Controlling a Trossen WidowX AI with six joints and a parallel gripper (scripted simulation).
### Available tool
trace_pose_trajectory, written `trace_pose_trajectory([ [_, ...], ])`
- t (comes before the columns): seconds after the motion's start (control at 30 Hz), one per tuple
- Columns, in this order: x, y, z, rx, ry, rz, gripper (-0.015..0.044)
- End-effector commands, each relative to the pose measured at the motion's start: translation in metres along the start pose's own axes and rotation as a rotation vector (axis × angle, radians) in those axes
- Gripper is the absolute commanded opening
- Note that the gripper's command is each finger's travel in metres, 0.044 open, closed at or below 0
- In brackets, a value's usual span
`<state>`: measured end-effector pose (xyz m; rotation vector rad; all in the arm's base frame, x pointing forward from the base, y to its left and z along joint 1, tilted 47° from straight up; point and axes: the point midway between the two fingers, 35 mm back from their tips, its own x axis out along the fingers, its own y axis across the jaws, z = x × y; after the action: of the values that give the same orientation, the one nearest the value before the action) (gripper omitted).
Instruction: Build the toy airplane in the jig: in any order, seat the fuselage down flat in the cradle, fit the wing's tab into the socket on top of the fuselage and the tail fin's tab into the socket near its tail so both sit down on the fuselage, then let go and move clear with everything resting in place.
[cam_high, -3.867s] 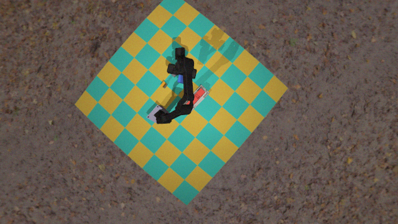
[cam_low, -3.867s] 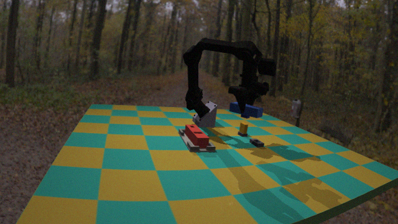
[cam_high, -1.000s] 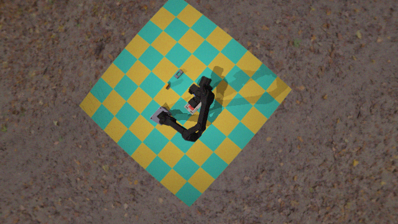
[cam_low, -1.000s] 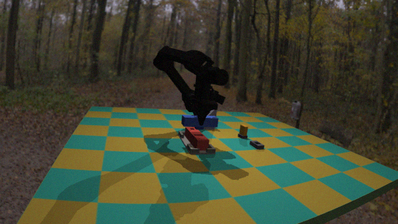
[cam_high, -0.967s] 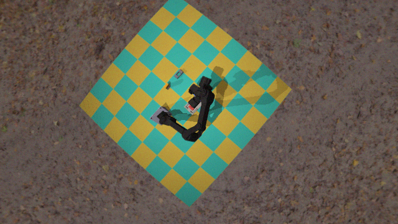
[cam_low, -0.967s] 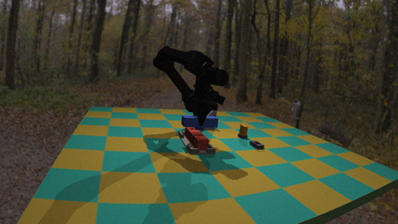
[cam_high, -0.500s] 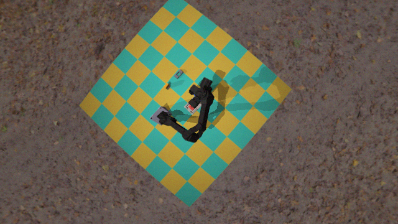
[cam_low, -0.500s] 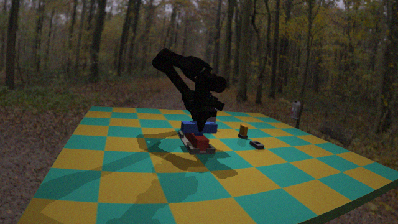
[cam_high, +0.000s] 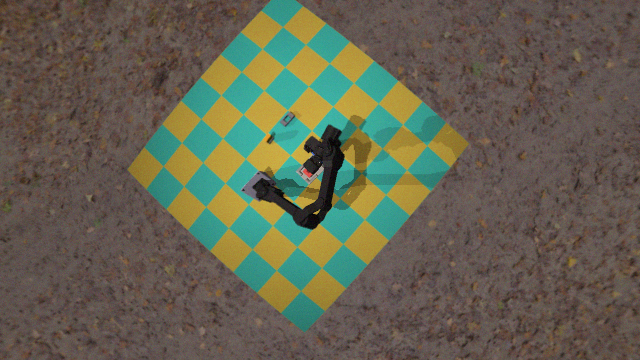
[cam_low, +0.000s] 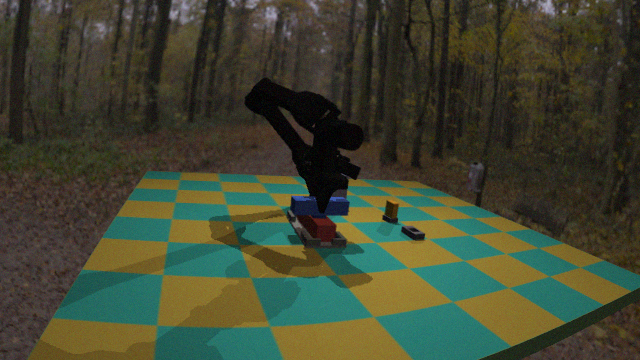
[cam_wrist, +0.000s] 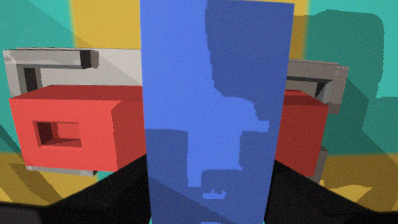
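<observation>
The red fuselage (cam_high: 308, 173) (cam_low: 320, 227) (cam_wrist: 75, 125) lies in the grey jig cradle (cam_low: 310, 240) (cam_wrist: 50, 57). A rectangular socket shows open near its one end. My gripper (cam_high: 312, 167) (cam_low: 322, 206) (cam_wrist: 207, 159) is shut on the blue wing (cam_low: 305, 205) (cam_wrist: 215, 75). It holds the wing crosswise right over the middle of the fuselage. The wing hides the top socket, so I cannot tell whether its tab is in. The orange tail fin (cam_high: 270, 137) (cam_low: 391, 210) stands upright on the mat, apart from the jig.
A small dark grey block (cam_high: 287, 119) (cam_low: 413, 232) lies on the checkered mat (cam_high: 280, 280) (cam_low: 450, 325) beyond the tail fin. The arm's base (cam_high: 257, 187) stands on a grey plate left of the jig. Rough ground surrounds the mat.
</observation>
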<state>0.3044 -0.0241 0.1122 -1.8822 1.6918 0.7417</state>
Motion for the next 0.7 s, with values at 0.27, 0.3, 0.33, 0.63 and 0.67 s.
trace_pose_trajectory([
  [0.27, -0.0008, -0.0001, 0.0002, 0.001, 0.000, -0.001, 0.0345],
  [0.3, -0.0008, -0.0001, 0.0002, 0.001, 0.000, -0.001, 0.0371],
  [0.33, -0.0008, -0.0001, 0.0002, 0.001, 0.000, -0.001, 0.0398],
  [0.63, -0.0030, -0.0004, 0.0003, -0.003, -0.001, -0.002, 0.0440],
  [0.67, -0.0098, -0.0011, 0.0006, -0.013, -0.002, -0.005, 0.0440],
])
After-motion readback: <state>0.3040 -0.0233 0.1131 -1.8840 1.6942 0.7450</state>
